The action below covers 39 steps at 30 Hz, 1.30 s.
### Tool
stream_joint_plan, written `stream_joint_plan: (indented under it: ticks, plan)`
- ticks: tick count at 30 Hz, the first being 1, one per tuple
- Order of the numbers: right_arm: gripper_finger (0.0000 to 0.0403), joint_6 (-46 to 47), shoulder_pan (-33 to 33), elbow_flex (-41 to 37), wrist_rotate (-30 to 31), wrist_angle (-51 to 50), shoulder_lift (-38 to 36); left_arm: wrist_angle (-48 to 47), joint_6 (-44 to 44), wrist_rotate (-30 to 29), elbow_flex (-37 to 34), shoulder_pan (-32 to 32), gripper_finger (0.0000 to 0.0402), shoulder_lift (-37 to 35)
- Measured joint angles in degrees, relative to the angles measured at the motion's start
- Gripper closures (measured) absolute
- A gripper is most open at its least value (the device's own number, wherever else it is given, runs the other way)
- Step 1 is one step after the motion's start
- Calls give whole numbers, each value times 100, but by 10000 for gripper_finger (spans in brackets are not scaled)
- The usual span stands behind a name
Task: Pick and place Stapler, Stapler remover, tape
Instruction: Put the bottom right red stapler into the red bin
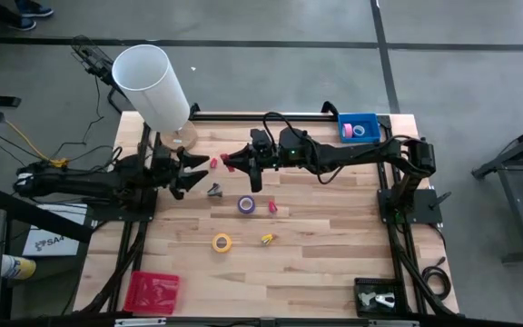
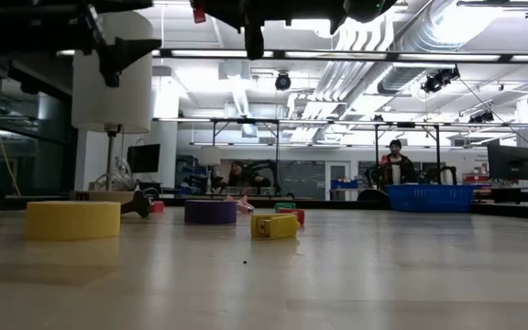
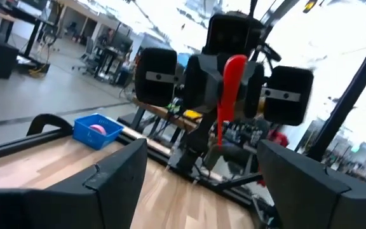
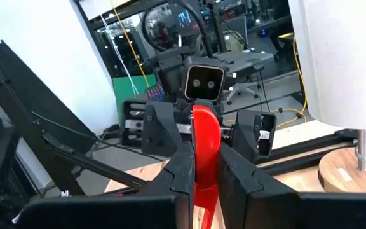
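Note:
My right gripper (image 1: 236, 163) reaches level from the table's right and is shut on a narrow red stapler (image 4: 205, 137), high above the table. My left gripper (image 3: 196, 184) faces it from the left, open, its fingers apart and short of the stapler (image 3: 229, 95). On the wood lie a purple tape roll (image 1: 247, 204), a yellow tape roll (image 1: 222, 242) and a dark grey stapler remover (image 1: 214, 190). A pink tape roll (image 1: 359, 130) lies in the blue bin (image 1: 358, 119). My right gripper pinches the red stapler's two flat sides (image 4: 203, 166) between its two fingers. The fingers lie level and point toward the table's left. The stapler stands on edge, its rounded end (image 4: 205, 114) rising above the fingers, lifted clear of the table.
A tall white lamp shade (image 1: 152, 84) on a round wooden base stands at the far left. A small yellow piece (image 1: 267, 239) and a small red piece (image 1: 272, 208) lie mid-table. A red tray (image 1: 152, 291) sits at the near left and a dark tray (image 1: 378, 297) at the near right.

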Motion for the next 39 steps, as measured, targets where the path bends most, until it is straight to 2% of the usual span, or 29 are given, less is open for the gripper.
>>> stream_joint_plan:
  ticks: [8, 15, 22, 32, 39]
  plan:
    - [372, -115, -11, 0, 2, -17, 0, -47, 221, 79, 988, -2, 108, 1396]
    - [372, -197, -11, 0, 0, -15, 0, -39, 205, 107, 1473, -2, 108, 2003]
    - [372, -222, -28, 0, -3, -15, 0, -39, 75, 97, 1592, -2, 113, 2147]
    - [372, -98, -88, 0, -225, -13, 0, -125, 81, 203, 1592, -2, 196, 2145]
    - [372, -67, -94, 0, -308, -7, 0, -166, 96, 205, 1594, -2, 217, 2145]
